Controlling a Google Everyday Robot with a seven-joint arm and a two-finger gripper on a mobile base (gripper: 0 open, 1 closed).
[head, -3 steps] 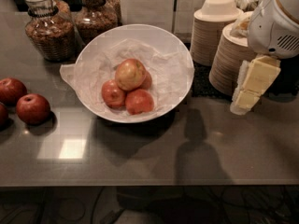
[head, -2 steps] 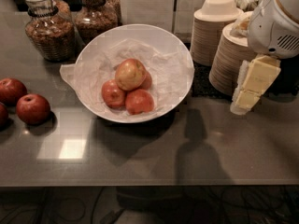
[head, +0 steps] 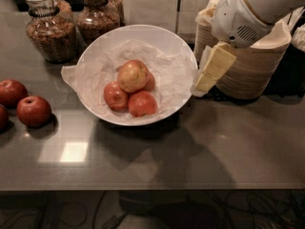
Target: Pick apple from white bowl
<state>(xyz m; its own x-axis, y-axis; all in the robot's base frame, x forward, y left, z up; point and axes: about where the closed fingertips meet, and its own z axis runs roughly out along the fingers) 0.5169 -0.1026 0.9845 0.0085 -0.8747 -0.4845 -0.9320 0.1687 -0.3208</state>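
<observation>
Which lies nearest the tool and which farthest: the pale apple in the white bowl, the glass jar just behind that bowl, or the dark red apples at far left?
The tool hangs by the white bowl's right rim.
1. The apple, atop the bowl's pile.
2. The glass jar, behind the bowl, leftward.
3. The dark red apples, far left.

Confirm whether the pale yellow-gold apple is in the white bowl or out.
In the bowl. The apple rests atop smaller red apples inside the white bowl; the gripper hangs beside its rim, apart from the apple.
</observation>
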